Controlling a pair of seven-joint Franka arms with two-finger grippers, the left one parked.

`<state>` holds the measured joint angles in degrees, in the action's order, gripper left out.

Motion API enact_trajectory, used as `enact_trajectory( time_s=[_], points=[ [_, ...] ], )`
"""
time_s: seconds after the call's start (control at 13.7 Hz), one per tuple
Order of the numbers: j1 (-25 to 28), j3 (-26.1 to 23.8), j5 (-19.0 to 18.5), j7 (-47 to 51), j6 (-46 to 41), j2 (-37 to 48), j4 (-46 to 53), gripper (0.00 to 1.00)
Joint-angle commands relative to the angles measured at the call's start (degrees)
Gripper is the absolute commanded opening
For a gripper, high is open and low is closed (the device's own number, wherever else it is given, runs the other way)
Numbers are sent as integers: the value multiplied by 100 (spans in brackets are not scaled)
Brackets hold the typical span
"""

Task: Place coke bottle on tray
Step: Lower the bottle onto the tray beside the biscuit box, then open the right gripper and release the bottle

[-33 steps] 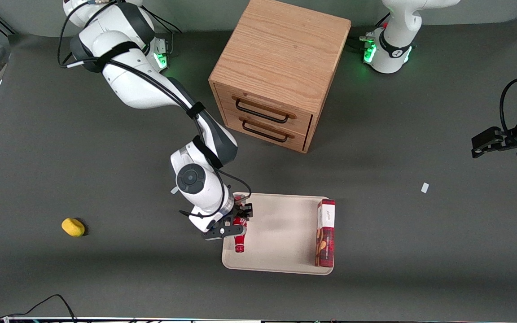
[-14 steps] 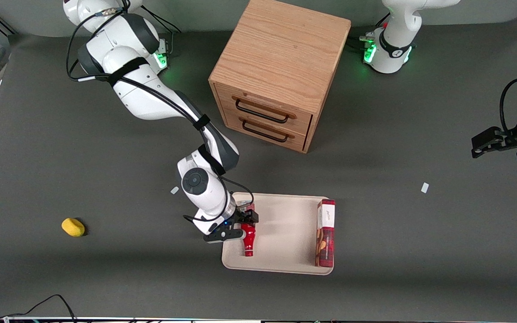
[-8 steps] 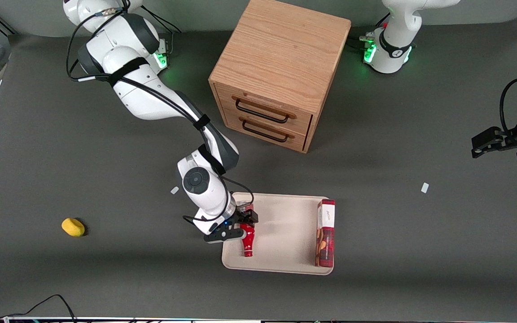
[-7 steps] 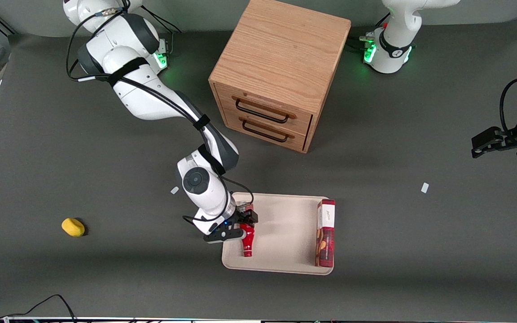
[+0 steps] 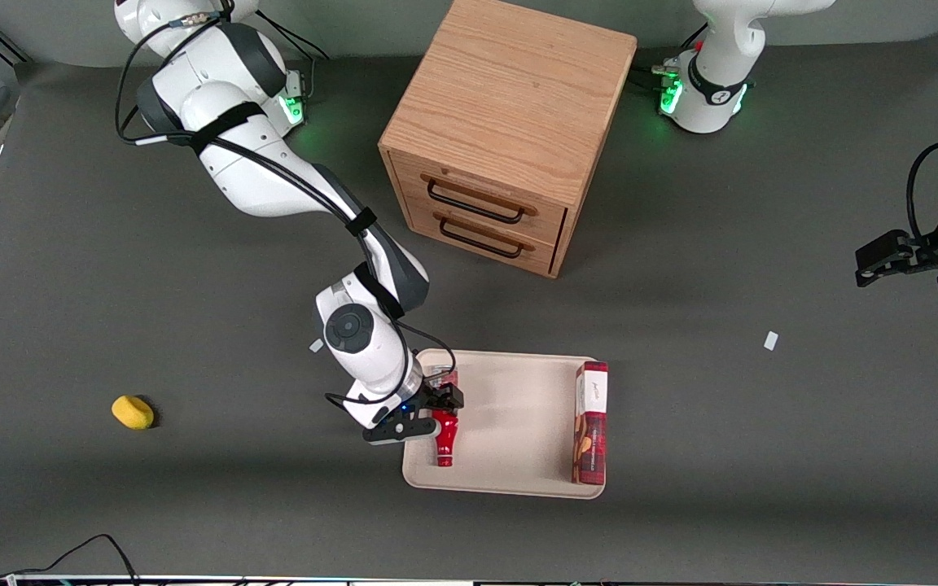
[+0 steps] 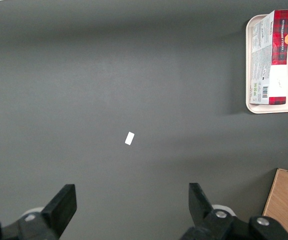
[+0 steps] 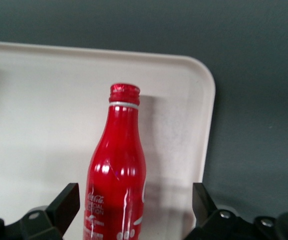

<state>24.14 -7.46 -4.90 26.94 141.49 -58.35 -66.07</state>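
Red coke bottle (image 7: pixel 116 170), white script; beige tray (image 5: pixel 510 407); black tool (image 5: pixel 430 413).

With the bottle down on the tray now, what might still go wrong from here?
The coke bottle lies on its side close to the tray rim, so it might roll against it. The gripper sits open astride the bottle's base end; lifting away at a slant might nudge the bottle toward the red-and-white box.

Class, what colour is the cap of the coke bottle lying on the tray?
Red, like its body; the coke bottle shows best in the right wrist view.
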Motion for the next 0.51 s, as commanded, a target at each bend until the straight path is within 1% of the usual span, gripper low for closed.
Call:
enact_trajectory(
  time_s=[0.0, 0.07, 0.29, 0.44],
  points=[
    [-137, 17, -125, 180, -287, 719, -643, 100],
    [-224, 17, -125, 180, -428, 877, -792, 100],
    [-584, 8, -116, 75, -718, 1772, -1660, 100],
    [-926, -53, -55, 75, -1244, 2440, -2110, 100]
  ],
)
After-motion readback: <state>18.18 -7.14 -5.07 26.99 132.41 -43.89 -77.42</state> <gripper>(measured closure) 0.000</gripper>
